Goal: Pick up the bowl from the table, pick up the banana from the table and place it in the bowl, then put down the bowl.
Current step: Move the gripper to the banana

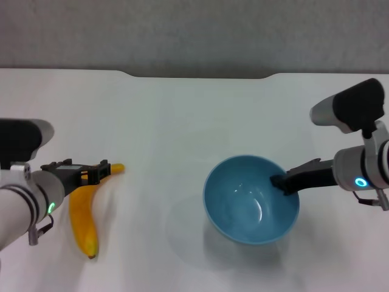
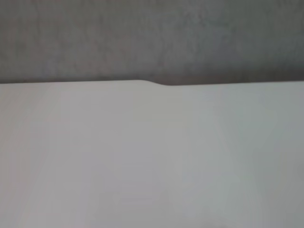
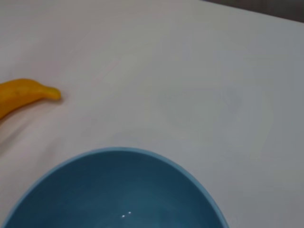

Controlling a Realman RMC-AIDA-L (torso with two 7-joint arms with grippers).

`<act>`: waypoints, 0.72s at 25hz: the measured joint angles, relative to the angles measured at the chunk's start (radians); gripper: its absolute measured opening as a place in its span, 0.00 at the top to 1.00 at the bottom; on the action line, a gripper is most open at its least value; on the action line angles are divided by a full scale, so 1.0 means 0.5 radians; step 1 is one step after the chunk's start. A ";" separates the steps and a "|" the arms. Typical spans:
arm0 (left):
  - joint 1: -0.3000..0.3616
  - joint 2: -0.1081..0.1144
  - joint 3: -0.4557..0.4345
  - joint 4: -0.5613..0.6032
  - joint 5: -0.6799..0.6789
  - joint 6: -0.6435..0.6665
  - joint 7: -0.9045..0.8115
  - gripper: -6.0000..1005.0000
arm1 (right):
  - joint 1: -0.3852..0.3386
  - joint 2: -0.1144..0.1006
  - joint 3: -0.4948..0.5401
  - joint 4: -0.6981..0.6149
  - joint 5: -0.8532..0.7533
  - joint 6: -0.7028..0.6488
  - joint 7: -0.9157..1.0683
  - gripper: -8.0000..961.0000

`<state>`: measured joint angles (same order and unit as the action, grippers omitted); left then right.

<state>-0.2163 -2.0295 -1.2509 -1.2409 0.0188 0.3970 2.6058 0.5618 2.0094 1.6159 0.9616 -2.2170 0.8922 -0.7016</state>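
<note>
The light-blue bowl hangs slightly above the white table, casting a faint shadow to its left. My right gripper is shut on the bowl's right rim, one finger reaching inside. The right wrist view shows the bowl's empty inside. The yellow banana lies on the table at the left, its stem end pointing right. My left gripper sits right over the banana's upper end near the stem. The right wrist view shows one end of the banana on the table beyond the bowl.
The table's far edge has a shallow notch, with a grey wall behind it. The left wrist view shows only bare tabletop and that notched edge. White tabletop lies between the banana and the bowl.
</note>
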 joint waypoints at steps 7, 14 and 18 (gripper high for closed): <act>-0.044 -0.008 0.005 -0.123 -0.012 0.326 0.042 0.21 | -0.060 0.000 0.022 0.055 -0.018 0.004 0.003 0.96; -0.106 -0.012 0.011 -0.041 -0.026 0.449 0.030 0.20 | -0.101 0.000 0.042 0.192 -0.027 0.008 0.031 0.96; -0.164 -0.018 0.009 0.094 -0.026 0.421 -0.010 0.20 | -0.129 0.000 0.042 0.241 -0.029 0.012 0.042 0.96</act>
<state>-0.2983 -2.0385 -1.2462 -1.1940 0.0058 0.6076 2.6007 0.4975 2.0095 1.6368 1.0823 -2.2312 0.8981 -0.6805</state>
